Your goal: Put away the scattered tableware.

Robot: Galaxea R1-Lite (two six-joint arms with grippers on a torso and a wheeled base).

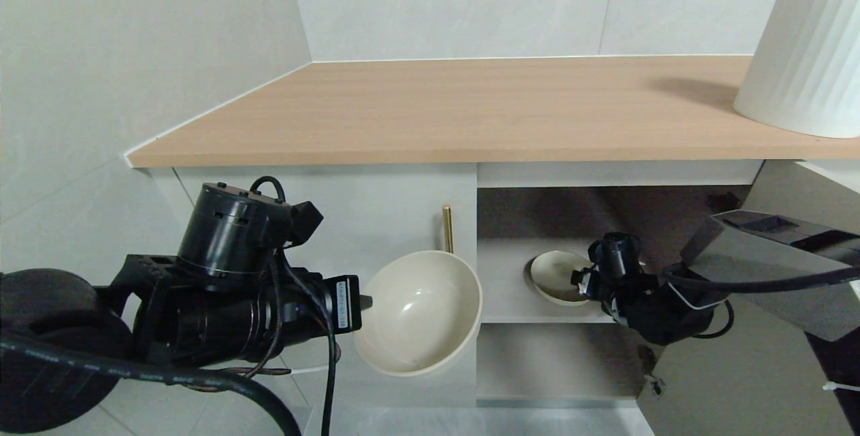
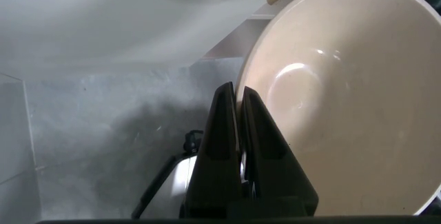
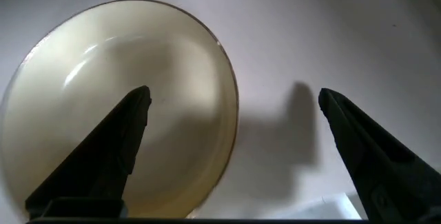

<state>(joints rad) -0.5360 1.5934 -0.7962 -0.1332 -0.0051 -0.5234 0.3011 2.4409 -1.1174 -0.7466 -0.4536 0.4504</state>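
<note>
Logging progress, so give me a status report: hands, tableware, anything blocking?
Left hand shut on large bowl rim, before closed door. Right hand open over small dish on shelf, occupying the open compartment.

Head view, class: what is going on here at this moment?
The robot is putting bowls into an open cabinet under a wooden counter. The left gripper has its jaws shut on the rim of a large cream bowl, held tipped on its side in front of the closed door beside the opening. The right gripper is inside the cabinet, jaws open, over a smaller dish that lies on the shelf.
</note>
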